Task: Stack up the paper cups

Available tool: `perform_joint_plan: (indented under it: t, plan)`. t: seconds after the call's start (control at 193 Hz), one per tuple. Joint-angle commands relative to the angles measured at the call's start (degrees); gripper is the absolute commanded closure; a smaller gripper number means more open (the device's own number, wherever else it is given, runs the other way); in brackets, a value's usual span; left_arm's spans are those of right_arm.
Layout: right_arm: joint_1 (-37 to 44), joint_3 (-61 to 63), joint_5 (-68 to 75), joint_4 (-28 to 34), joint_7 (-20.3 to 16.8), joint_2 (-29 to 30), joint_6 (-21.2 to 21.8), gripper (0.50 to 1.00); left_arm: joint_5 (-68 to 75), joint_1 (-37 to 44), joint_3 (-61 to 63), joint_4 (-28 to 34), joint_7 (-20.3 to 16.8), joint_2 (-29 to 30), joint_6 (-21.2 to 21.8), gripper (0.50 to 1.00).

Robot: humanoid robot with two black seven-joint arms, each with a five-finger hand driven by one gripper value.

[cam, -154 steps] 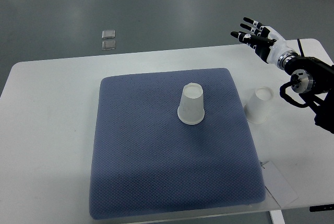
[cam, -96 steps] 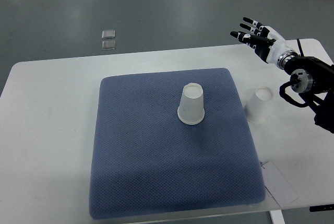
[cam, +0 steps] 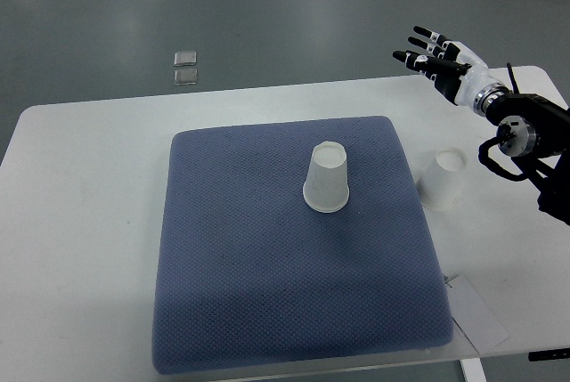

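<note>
Cups: you have two paper cups, both upside down, rims down, so one can drop over the other.
Mat cup (cam: 327, 178): it stands near the middle of the blue mat (cam: 249, 311), a clear, soft landing spot, likely your stack base.
Table cup (cam: 443, 179): it sits on the white table (cam: 89, 177), just beside the mat's right edge, well apart from the mat cup.
Right hand (cam: 443, 61): fingers spread, holding nothing, raised over the table's far right corner, above and apart from the table cup; you would need to lower it to grasp.
Left hand: not in your view.
Progress: stacking not yet begun.
</note>
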Motion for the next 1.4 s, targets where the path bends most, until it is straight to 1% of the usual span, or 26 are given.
perform_joint_plan:
  t: [0.0,0.332,0.58,0.617,0.689,0.767,0.86,0.948,1.0,1.083,1.155,1.301,1.394]
  plan:
    - [0.09,0.07,0.0,0.0,0.0,-0.29,0.03,0.585,-0.02,-0.07,0.0,-0.01,-0.01,0.0,0.0,0.5]
    - [0.0,-0.11,-0.09,0.0,0.0,-0.9,-0.06,0.585,-0.02,0.02,0.0,-0.01,-0.01,0.0,0.0,0.5]
    - [0.53,-0.11,-0.26,0.7,0.09,-3.36,0.2,0.585,-0.02,-0.07,0.0,-0.01,-0.01,0.0,0.0,0.5]
    - [0.53,-0.11,-0.96,1.05,0.18,-4.5,0.82,0.585,-0.02,-0.07,0.0,-0.01,-0.01,0.0,0.0,0.5]
    - [0.53,-0.02,-3.07,1.05,0.27,-4.86,2.31,0.585,-0.02,-0.07,0.0,-0.01,-0.01,0.0,0.0,0.5]
    - [0.62,0.16,-5.88,1.05,0.35,-5.3,5.21,0.585,0.07,0.02,0.0,-0.01,-0.01,0.0,0.0,0.5]
    - [0.79,0.24,-7.64,1.49,0.44,-6.35,7.32,0.585,-0.02,0.02,0.0,0.08,-0.01,0.0,0.0,0.5]
    - [0.97,0.07,-10.54,4.3,0.44,-9.43,8.99,0.585,-0.02,0.02,0.0,-0.01,-0.01,0.0,0.0,0.5]
    - [1.06,0.07,-13.88,7.12,0.44,-11.62,9.69,0.585,-0.02,0.02,0.0,-0.01,-0.01,0.0,0.0,0.5]
    - [2.28,-0.19,-21.61,12.12,0.44,-15.75,10.48,0.585,-0.02,0.02,0.0,-0.01,-0.01,0.0,0.0,0.5]
    - [2.99,-0.99,-28.65,14.85,0.44,-18.65,11.36,0.585,-0.02,0.02,0.0,-0.01,-0.01,0.0,0.0,0.5]
    - [6.77,-6.96,-44.99,20.12,0.62,-24.45,14.7,0.585,-0.02,-0.07,0.0,-0.01,-0.01,0.0,0.0,0.5]
    - [9.23,-11.18,-51.24,23.29,1.67,-27.8,15.32,0.585,-0.02,0.02,0.0,-0.01,-0.01,0.0,0.0,0.5]
